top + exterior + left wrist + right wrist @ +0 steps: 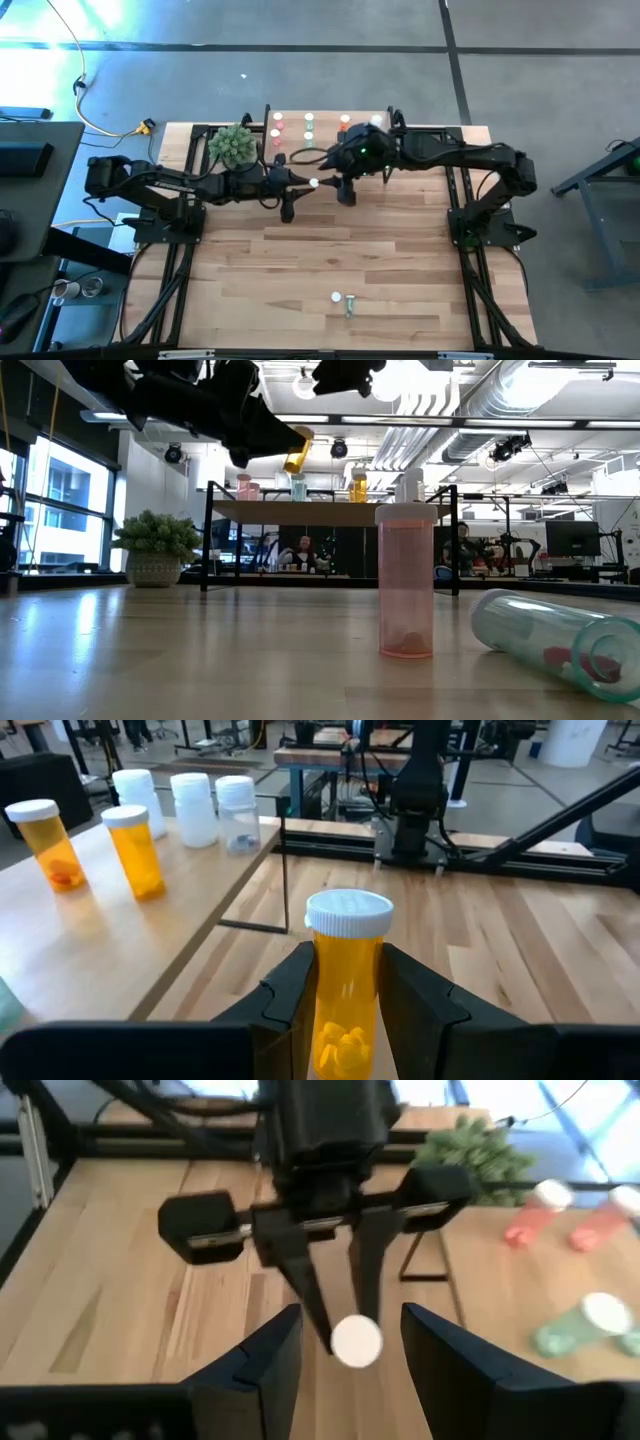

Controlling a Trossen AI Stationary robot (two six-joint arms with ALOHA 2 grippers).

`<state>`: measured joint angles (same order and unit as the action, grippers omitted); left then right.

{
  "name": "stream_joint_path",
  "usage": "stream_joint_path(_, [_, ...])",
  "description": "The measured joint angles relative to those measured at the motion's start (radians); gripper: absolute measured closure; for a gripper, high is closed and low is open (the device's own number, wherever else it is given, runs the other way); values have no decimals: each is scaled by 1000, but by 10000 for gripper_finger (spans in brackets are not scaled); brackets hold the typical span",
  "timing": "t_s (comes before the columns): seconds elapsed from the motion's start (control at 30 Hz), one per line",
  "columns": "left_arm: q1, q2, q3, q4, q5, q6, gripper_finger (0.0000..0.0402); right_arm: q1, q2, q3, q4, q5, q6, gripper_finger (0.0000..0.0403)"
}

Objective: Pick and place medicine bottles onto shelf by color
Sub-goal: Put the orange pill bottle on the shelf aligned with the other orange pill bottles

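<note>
My left gripper [300,185] is shut on an orange medicine bottle [345,1010] with a white cap, held above the table's middle just in front of the shelf [110,940]. Red, green, orange and white bottles stand on the shelf's light wooden top [325,142]. My right gripper [350,1318] hangs open and holds nothing. It faces the left gripper from the table's right side, a short way from the bottle's cap [355,1340]. A pink bottle [405,580] stands upright near the front edge, and a green one [555,635] lies on its side beside it. My left gripper pinches the orange bottle's body [345,985] between its two fingers, below the white cap. The bottle stands nearly upright across the fingers, and its cap end [314,183] sticks up above the fingertips. It is lifted clear of the table and tilts cap-up in the low view.
A potted green plant [233,146] stands at the far left beside the shelf. Black frame rails run along the table's left and right edges. Bare wood lies between the arms and the two bottles near the front edge [343,300].
</note>
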<state>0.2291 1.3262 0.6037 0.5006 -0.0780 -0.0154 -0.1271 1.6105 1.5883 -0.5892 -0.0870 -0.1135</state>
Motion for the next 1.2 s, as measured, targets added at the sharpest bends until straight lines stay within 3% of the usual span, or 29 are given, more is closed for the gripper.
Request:
stream_joint_path(0.23, [-27,3,0,29,-6,1,314,-2,47,0,1,-3,1,240])
stream_joint_path(0.57, [-50,3,0,55,-11,19,314,-1,82,0,3,-98,36,240])
stream_joint_path(1.2, [-50,3,0,93,-32,19,314,5,93,0,-11,-90,27,240])
